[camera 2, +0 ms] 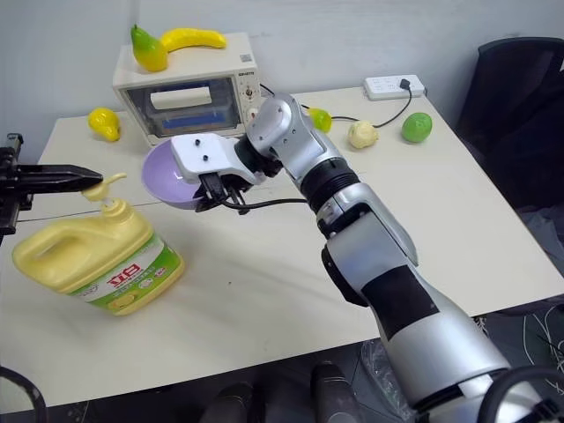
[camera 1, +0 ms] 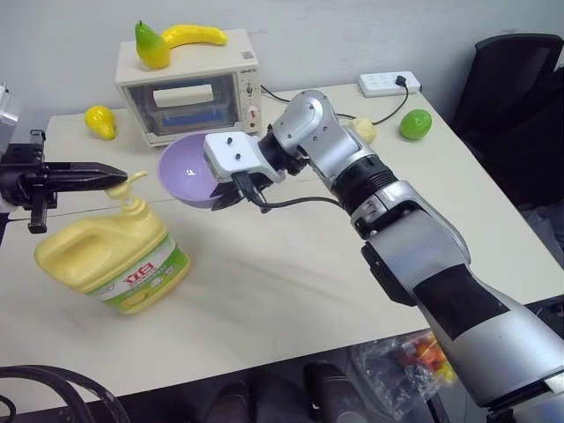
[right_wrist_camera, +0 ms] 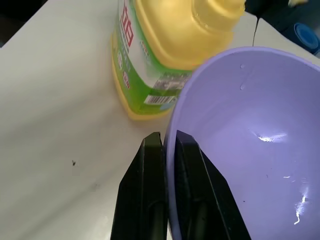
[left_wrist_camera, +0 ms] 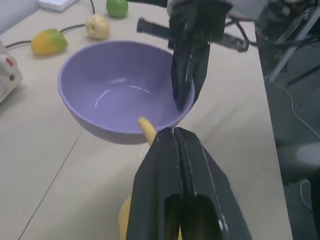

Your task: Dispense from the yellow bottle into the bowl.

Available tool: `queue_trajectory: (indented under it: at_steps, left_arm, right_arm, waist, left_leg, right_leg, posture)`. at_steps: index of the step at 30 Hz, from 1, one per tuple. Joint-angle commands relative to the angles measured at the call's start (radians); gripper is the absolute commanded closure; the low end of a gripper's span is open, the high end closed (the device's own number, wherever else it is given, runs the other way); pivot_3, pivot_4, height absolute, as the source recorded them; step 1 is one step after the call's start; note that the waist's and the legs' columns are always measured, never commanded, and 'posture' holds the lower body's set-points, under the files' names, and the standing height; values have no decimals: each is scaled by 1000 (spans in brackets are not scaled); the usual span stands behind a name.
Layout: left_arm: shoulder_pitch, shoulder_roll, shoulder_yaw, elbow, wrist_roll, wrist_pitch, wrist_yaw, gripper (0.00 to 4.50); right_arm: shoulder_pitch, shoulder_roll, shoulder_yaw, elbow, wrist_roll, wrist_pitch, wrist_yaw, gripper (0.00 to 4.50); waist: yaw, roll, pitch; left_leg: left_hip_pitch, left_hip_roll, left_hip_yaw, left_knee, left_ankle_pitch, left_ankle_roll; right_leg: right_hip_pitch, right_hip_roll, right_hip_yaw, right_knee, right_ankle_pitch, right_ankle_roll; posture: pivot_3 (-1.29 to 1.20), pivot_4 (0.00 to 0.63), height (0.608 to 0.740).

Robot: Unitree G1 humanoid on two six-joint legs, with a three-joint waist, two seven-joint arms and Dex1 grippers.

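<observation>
Right now the yellow bottle (camera 1: 113, 256) is stood upright on the bench (camera 1: 291, 282), near the robot's left side, with its green and white label turned to the front. Its pump top (camera 1: 126, 188) is touched from above by the left hand (camera 1: 113, 174), whose two black fingers are pressed together and laid level over the pump head. The bowl (camera 1: 187, 172) is held up off the bench by the right hand (right_wrist_camera: 167, 145), just beside the pump spout. The bowl is tipped, and its rim is pinched between the two fingers of that hand, one finger inside and one outside. Nothing can be seen inside the bowl but a few bright shiny spots. Behind the bowl, a small white oven (camera 1: 189, 88) is set at the back of the bench, and a pear (camera 1: 151, 46) and a banana (camera 1: 196, 35) are laid on top of it. A yellow fruit (camera 1: 100, 121) is placed beside the oven, on the robot's left. A green fruit (camera 1: 415, 124) and a white power strip (camera 1: 389, 84) are found far over on the right.
</observation>
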Motion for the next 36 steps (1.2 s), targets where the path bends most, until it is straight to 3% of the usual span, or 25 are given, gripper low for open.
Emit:
queue_trajectory:
  at_steps: [1, 13, 36]
  left_arm:
    - [1, 26, 52, -5, 9, -10, -8, 4479]
    - [46, 15, 75, -45, 19, -18, 3, 4479]
    - [121, 5, 119, -104, 19, -10, 45, 4479]
  right_arm:
    - [-58, 35, -34, 8, 2, 5, -18, 4500]
    - [-62, 55, -45, 8, 0, -3, 19, 4500]
    - [-120, 111, -98, 103, -43, 14, -116, 4500]
  waist:
    - [-1, 0, 0]
    - [0, 0, 0]
    - [-2, 0, 0]
  left_leg:
    - [0, 0, 0, 0, 0, 0]
    - [0, 0, -1, 0, 0, 0]
    - [0, 0, -1, 0, 0, 0]
  right_leg:
    - [0, 0, 0, 0, 0, 0]
    - [0, -1, 0, 1, 0, -1]
    - [0, -1, 0, 1, 0, -1]
  posture:
    - [0, 150, 740]
    - [0, 150, 740]
    - [0, 150, 740]
